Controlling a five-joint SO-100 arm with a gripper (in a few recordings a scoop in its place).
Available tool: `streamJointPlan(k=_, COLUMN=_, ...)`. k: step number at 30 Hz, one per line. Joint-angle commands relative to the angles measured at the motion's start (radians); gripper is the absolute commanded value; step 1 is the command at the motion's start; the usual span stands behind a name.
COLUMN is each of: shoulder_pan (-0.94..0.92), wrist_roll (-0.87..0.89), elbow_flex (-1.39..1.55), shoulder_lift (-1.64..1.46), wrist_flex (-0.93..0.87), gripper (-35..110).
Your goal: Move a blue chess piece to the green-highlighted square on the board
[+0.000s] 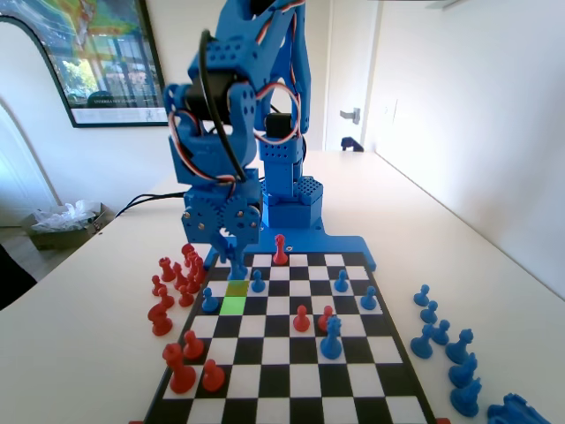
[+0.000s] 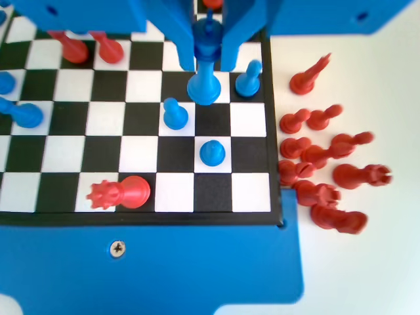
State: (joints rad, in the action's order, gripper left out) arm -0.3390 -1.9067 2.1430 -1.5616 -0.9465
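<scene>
My gripper [image 2: 209,65] hangs low over the board [image 2: 65,152] near its right edge in the wrist view. It is shut on a blue chess piece [image 2: 204,86], whose head sits between the jaws and whose flared base hangs below them. In the fixed view the gripper [image 1: 233,254] is at the board's [image 1: 291,389] far left, just beyond an olive square [image 1: 237,287]. The bright green-highlighted square [image 1: 232,306] lies one square nearer the camera and is bare. Blue pawns [image 2: 249,79] [image 2: 174,113] [image 2: 212,152] stand close around the held piece.
Red pieces [image 1: 172,283] lie in a heap off the board's left side in the fixed view, and blue pieces [image 1: 441,340] stand off its right. On the board are a taller blue piece [image 1: 331,338], red pawns [image 1: 301,318] and a taller red piece standing upright [image 2: 118,192].
</scene>
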Motion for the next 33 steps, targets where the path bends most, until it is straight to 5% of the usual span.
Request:
streamJointPlan(k=1, shoulder_pan=-0.003, wrist_roll=-0.003, elbow_flex=-0.084, shoulder_lift=0.008, wrist_flex=0.015, gripper=1)
streamJointPlan(k=33, shoulder_pan=-0.008, wrist_roll=0.017, elbow_flex=-0.086, shoulder_lift=0.104, wrist_flex=0.135, gripper=1)
